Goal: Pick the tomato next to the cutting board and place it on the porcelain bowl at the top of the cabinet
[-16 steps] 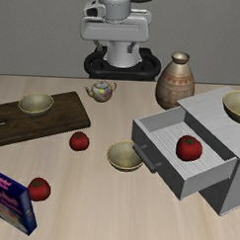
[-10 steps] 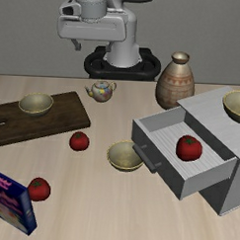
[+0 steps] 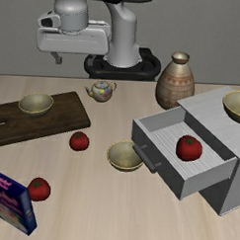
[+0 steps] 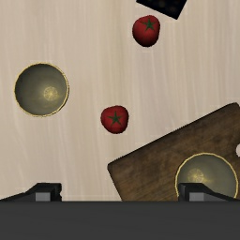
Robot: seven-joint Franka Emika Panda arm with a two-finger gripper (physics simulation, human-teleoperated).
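The tomato (image 3: 80, 141) lies on the table just off the front edge of the dark wooden cutting board (image 3: 53, 122). Under my hand it is the tomato (image 4: 114, 118) beside the cutting board (image 4: 155, 169). My gripper (image 3: 75, 54) hangs high above the table's back left, well clear of it, open with nothing between its fingers; the gripper (image 4: 122, 197) has its fingertips wide apart. The porcelain bowl (image 3: 237, 105) rests on top of the grey cabinet (image 3: 216, 121) at the exterior view's right.
A second tomato (image 3: 39, 189) lies by a blue box (image 3: 12, 199); a third (image 3: 189, 148) sits in the cabinet's open drawer (image 3: 160, 163). One bowl (image 3: 36, 104) rests on the board, another (image 3: 124, 155) on the table. A teapot (image 3: 102, 90) and a vase (image 3: 177, 80) stand behind.
My hand has swung toward the exterior view's left, from above the table's middle back to above the cutting board side. Nothing on the table moved.
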